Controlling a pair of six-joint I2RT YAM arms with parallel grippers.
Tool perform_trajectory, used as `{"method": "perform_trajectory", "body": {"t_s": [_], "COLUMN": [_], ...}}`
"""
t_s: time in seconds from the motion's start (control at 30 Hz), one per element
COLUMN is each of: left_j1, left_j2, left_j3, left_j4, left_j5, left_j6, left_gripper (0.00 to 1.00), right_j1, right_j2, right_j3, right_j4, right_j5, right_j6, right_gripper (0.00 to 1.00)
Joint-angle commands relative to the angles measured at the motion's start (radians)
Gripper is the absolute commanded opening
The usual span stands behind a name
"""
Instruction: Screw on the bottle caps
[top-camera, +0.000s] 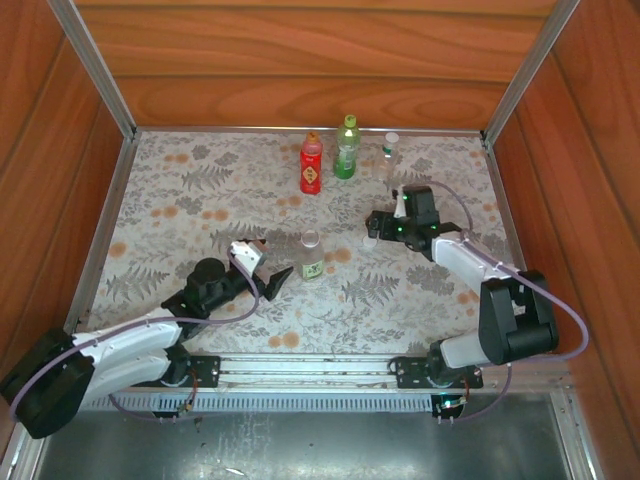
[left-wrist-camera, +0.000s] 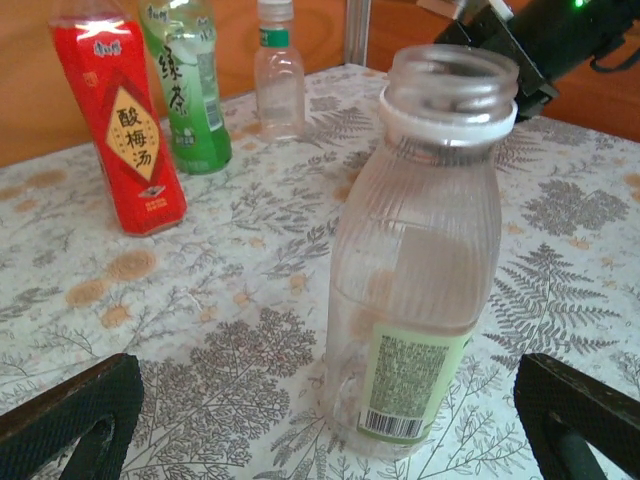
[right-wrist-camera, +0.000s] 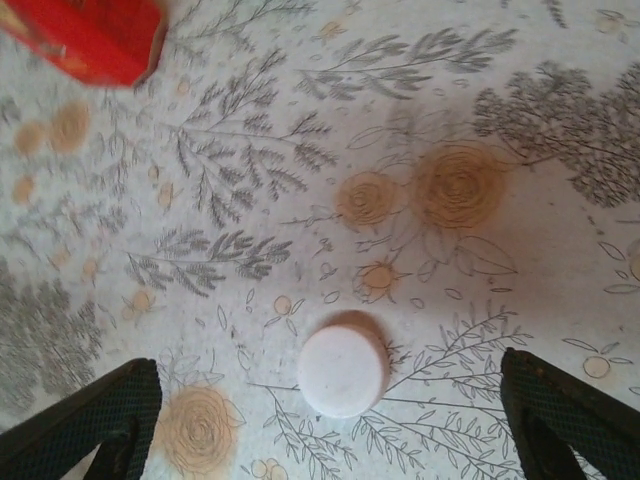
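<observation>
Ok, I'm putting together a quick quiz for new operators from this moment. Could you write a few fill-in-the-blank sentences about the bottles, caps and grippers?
1. The labelled clear bottle in front of the left gripper has ___ cap on its neck.
2. The white cap below the right gripper lies on the ___.
3. The bottle with the yellow mark is ___ in colour.
Missing words: no; table; red.

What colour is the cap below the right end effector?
White. The cap shows best in the right wrist view.
</observation>
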Motion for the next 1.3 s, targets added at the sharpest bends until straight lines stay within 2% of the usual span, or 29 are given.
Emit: {"method": "perform_trajectory", "body": {"t_s": [0.0,0.2,0.37,0.5,0.63,0.73,1.03,1.27], "left_j1": [0.005,0.003,0.003,0.003,0.004,0.003,0.001,-0.012], "left_j2": [0.041,0.096,0.092,0.093,0.096,0.099,0.136,0.226], "left_j3": [-0.022,-0.03,-0.036,-0.035,-0.034,-0.034,-0.014,0.022], "left_j4": [0.184,0.243,0.249,0.25,0.249,0.248,0.248,0.283], "left_j5": [0.017,0.01,0.018,0.018,0.016,0.021,0.07,0.1], "left_j6": [0.005,-0.006,-0.003,-0.002,0.003,0.005,0.017,0.026], "left_gripper": [1.0,1.0,1.0,1.0,1.0,1.0,1.0,1.0], "right_j1": [0.065,0.105,0.106,0.106,0.106,0.105,0.106,0.106], "right_j2": [0.072,0.183,0.244,0.267,0.289,0.297,0.307,0.285], "right_j3": [0.064,0.117,0.126,0.131,0.137,0.138,0.144,0.144], "right_j4": [-0.124,-0.138,-0.138,-0.134,-0.131,-0.131,-0.138,-0.147], "right_j5": [0.152,0.201,0.222,0.222,0.206,0.202,0.207,0.208], "right_j6": [-0.077,-0.076,-0.056,-0.035,-0.023,-0.013,-0.016,-0.014], "right_gripper": [0.87,0.75,0.73,0.65,0.62,0.54,0.47,0.43]}}
